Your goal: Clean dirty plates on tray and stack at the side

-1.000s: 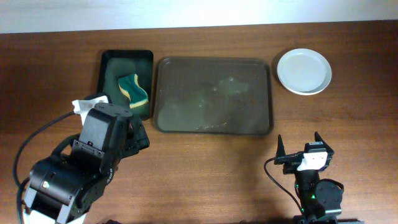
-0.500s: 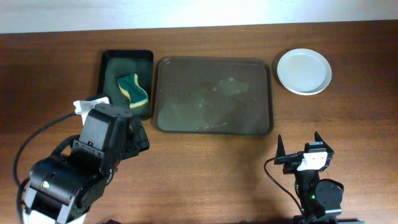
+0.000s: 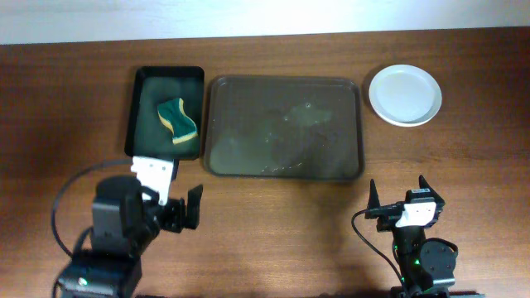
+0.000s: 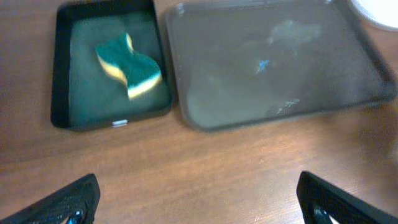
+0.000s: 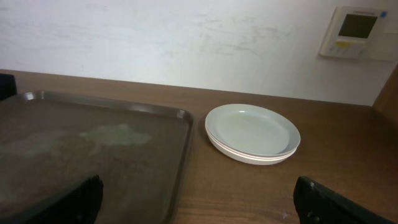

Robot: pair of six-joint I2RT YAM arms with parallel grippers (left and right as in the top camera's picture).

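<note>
Your plates [image 3: 405, 95] sit as a nested stack of round, glossy white discs with shallow upturned rims. They rest on the bare bench [image 3: 273, 215] just beyond the tray's right edge, level with its far corner and not touching it. From the right wrist camera the stack [image 5: 252, 133] shows thin layered rims, though you cannot count the plates for certain. The tray [image 3: 248, 108] is a wide dark brown-grey rectangle with rounded corners and a low raised rim. Its flat floor is dull and streaked with a pale, wet-looking film. Just beside its left edge lies a smaller black tray [image 3: 147, 89], deeper-walled and shinier. It holds a wavy-edged sponge [image 3: 177, 119] with a green scouring face over a yellow foam layer. The bench is brown wood with a fine lengthwise grain. Your left jaws stand wide apart and grip nothing, their dark fingers [image 4: 68, 199] at the lower corners of the left wrist view, over bare wood near the black tray. Your right jaws are likewise spread and empty, their black fingers [image 5: 68, 202] framing the tray's corner and the plates.
</note>
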